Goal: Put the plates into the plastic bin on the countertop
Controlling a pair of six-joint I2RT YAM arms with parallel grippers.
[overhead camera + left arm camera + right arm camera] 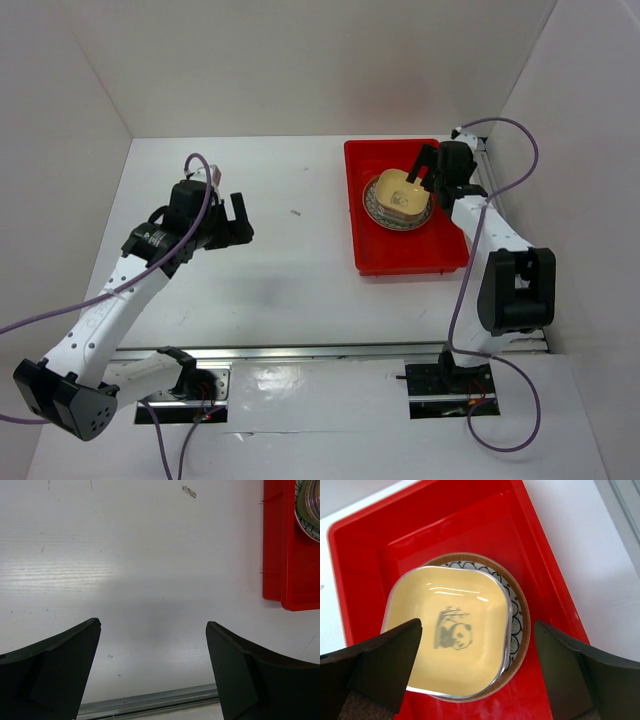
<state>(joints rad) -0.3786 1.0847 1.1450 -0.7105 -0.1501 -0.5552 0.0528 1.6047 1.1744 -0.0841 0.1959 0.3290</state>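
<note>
The red plastic bin (400,262) sits at the right of the white countertop (290,290). Inside it lies a round brown-rimmed patterned plate (517,615) with a stack of small dishes on it. The top dish is yellow with a panda motif (470,600). My right gripper (477,624) hovers open right over this stack, one finger on each side, holding nothing. In the top view it (428,172) is over the bin's far right part. My left gripper (242,222) is open over bare countertop at the left, empty (153,624), with the bin (287,555) to its right.
White walls close in the countertop on the left, back and right. A metal rail (300,352) runs along the near edge by the arm bases. A small dark speck (296,211) lies on the counter left of the bin.
</note>
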